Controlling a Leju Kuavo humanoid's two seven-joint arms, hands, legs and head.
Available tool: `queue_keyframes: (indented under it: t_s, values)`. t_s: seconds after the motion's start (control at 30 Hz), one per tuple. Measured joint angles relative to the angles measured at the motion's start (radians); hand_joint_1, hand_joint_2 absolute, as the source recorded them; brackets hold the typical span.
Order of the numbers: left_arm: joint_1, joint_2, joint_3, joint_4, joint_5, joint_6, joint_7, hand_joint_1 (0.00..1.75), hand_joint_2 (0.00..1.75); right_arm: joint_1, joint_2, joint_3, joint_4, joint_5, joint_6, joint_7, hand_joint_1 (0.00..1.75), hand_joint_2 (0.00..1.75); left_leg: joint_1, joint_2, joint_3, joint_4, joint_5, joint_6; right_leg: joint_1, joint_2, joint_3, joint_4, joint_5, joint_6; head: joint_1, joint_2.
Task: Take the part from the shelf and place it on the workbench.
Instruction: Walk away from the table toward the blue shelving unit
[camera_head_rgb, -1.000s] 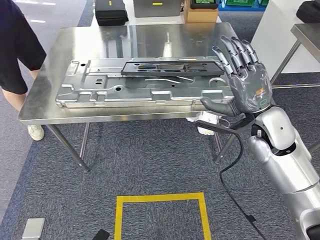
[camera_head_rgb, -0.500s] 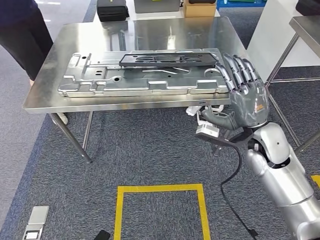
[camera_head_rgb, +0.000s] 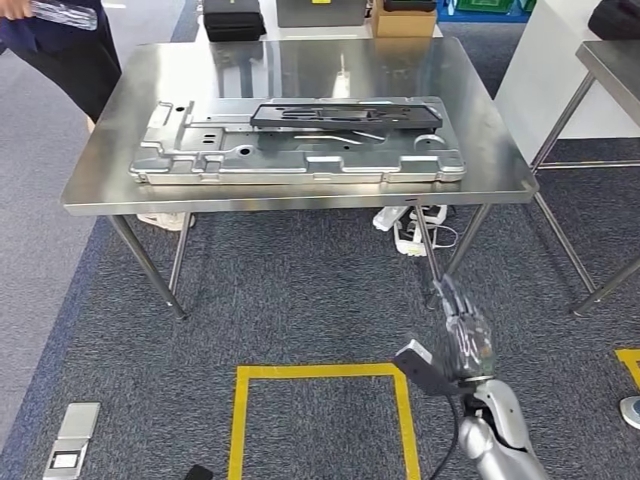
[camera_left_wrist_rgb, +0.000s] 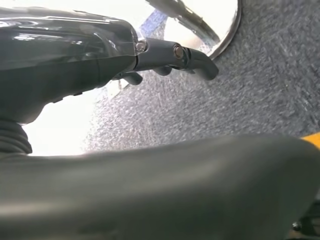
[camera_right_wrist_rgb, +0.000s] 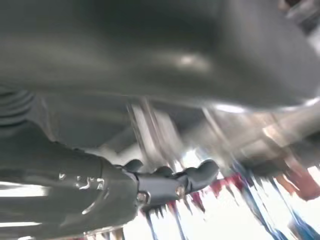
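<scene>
A long dark part (camera_head_rgb: 346, 114) lies flat on top of a large silver stamped panel (camera_head_rgb: 226, 160) on the steel workbench (camera_head_rgb: 487, 140). My right hand (camera_head_rgb: 462, 340) hangs low in front of the bench, over the carpet, well below the tabletop, with its fingers straight and holding nothing. In the right wrist view the right hand (camera_right_wrist_rgb: 113, 195) reaches out empty under a blurred metal surface. In the left wrist view my left hand (camera_left_wrist_rgb: 113, 55) is stretched out above the grey carpet, also holding nothing.
A person (camera_head_rgb: 83, 55) stands at the bench's far left corner, holding a pale object (camera_head_rgb: 64, 13). A yellow floor square (camera_head_rgb: 317, 375) lies in front of me. A power strip (camera_head_rgb: 411, 225) sits under the bench, and a second table (camera_head_rgb: 611, 60) stands at the right.
My right hand has dropped from beside the bench's right front edge to low over the carpet. The view has shifted, and the person has moved along the left side.
</scene>
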Motion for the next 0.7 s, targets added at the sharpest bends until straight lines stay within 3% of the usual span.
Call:
queue_keyframes:
  t_s: [0.03, 0.1, 0.17, 0.23, 0.3, 0.33, 0.37, 0.4, 0.47, 0.5, 0.53, 0.63, 0.7]
  values:
    - [0.0, 0.0, 0.001, 0.0, 0.0, 0.003, 0.001, 0.0, 1.75, 0.002, 0.017, -0.019, 0.071, -0.026, 0.005, -0.016, 0.0, 0.0, -0.002, 0.0, -0.005, 0.005, -0.001, -0.004, 0.001, 0.001, 0.008, -0.02, -0.001, -0.006, 0.0, 0.0]
    - [-0.001, 0.0, 0.002, 0.0, -0.001, 0.005, 0.004, 0.0, 1.75, -0.001, 0.045, -0.058, 0.221, -0.083, 0.035, -0.031, 0.0, 0.87, -0.002, 0.0, -0.009, 0.009, -0.001, -0.011, 0.002, 0.002, 0.005, -0.02, -0.001, -0.018, -0.001, 0.0]
    - [-0.002, 0.0, 0.003, 0.0, -0.003, 0.007, 0.006, 0.0, 1.75, -0.009, 0.069, -0.098, 0.375, -0.128, 0.072, -0.033, 0.0, 1.75, 0.0, 0.0, -0.015, 0.026, -0.02, -0.021, -0.001, 0.0, 0.004, -0.022, 0.003, -0.03, -0.001, 0.0]
    - [-0.004, 0.0, 0.003, 0.0, -0.01, 0.009, 0.012, 0.0, 1.75, -0.02, 0.085, -0.134, 0.508, -0.156, 0.137, 0.013, 0.0, 1.75, 0.006, -0.001, -0.05, 0.11, -0.079, -0.034, -0.004, -0.002, -0.001, -0.024, 0.007, -0.041, -0.001, 0.0]
    - [-0.008, 0.0, 0.002, 0.0, -0.022, 0.009, 0.024, 0.0, 1.75, -0.018, 0.095, -0.167, 0.626, -0.175, 0.231, 0.123, 0.0, 1.75, 0.012, -0.001, -0.104, 0.237, -0.139, -0.043, -0.004, -0.005, -0.006, -0.023, 0.009, -0.044, -0.001, 0.0]
    - [-0.009, 0.0, 0.001, 0.0, -0.027, 0.01, 0.031, 0.0, 1.75, -0.008, 0.099, -0.182, 0.678, -0.178, 0.267, 0.181, 0.0, 1.75, 0.014, -0.001, -0.118, 0.274, -0.147, -0.046, -0.004, -0.007, -0.007, -0.022, 0.009, -0.044, -0.001, 0.0]
    - [-0.01, 0.0, 0.0, 0.0, -0.032, 0.011, 0.036, 0.0, 1.75, 0.006, 0.103, -0.196, 0.722, -0.18, 0.292, 0.231, 0.0, 1.75, 0.015, -0.001, -0.116, 0.276, -0.136, -0.046, -0.004, -0.009, -0.007, -0.022, 0.009, -0.044, -0.001, 0.0]
    - [-0.011, 0.0, -0.001, 0.0, -0.036, 0.012, 0.04, 0.0, 1.75, 0.02, 0.107, -0.207, 0.76, -0.182, 0.31, 0.272, 0.0, 1.75, 0.016, -0.001, -0.095, 0.237, -0.108, -0.045, -0.004, -0.01, -0.007, -0.021, 0.009, -0.044, -0.001, 0.0]
    - [-0.014, 0.0, -0.001, 0.0, -0.041, 0.015, 0.042, 0.0, 1.75, 0.039, 0.116, -0.225, 0.817, -0.179, 0.341, 0.35, 0.0, 1.75, 0.015, -0.004, -0.027, 0.105, -0.041, -0.038, -0.003, -0.006, -0.007, -0.021, 0.01, -0.042, -0.001, 0.0]
    - [-0.016, 0.0, -0.002, 0.0, -0.042, 0.016, 0.042, 0.0, 1.75, 0.045, 0.121, -0.231, 0.84, -0.176, 0.359, 0.394, 0.0, 1.75, 0.014, -0.006, -0.002, 0.051, -0.022, -0.033, -0.002, -0.003, -0.008, -0.02, 0.011, -0.039, -0.001, 0.0]
    - [-0.02, 0.0, -0.002, 0.0, -0.042, 0.017, 0.042, 0.0, 1.75, 0.05, 0.125, -0.237, 0.859, -0.174, 0.376, 0.434, 0.0, 1.75, 0.012, -0.008, 0.01, 0.021, -0.015, -0.029, -0.001, -0.001, -0.011, -0.019, 0.013, -0.034, -0.001, 0.0]
    - [-0.025, 0.001, -0.002, 0.0, -0.041, 0.019, 0.042, 0.0, 1.75, 0.061, 0.135, -0.245, 0.897, -0.166, 0.398, 0.488, 0.0, 1.75, 0.012, -0.007, 0.01, 0.002, -0.015, -0.019, -0.002, 0.002, -0.019, -0.019, 0.019, -0.015, -0.001, 0.0]
    - [-0.025, 0.001, -0.002, 0.0, -0.041, 0.021, 0.043, 0.0, 1.75, 0.062, 0.139, -0.248, 0.912, -0.161, 0.402, 0.494, 0.0, 1.75, 0.015, -0.003, 0.009, -0.005, -0.006, -0.01, -0.003, 0.003, -0.031, 0.013, -0.011, -0.007, 0.0, 0.0]
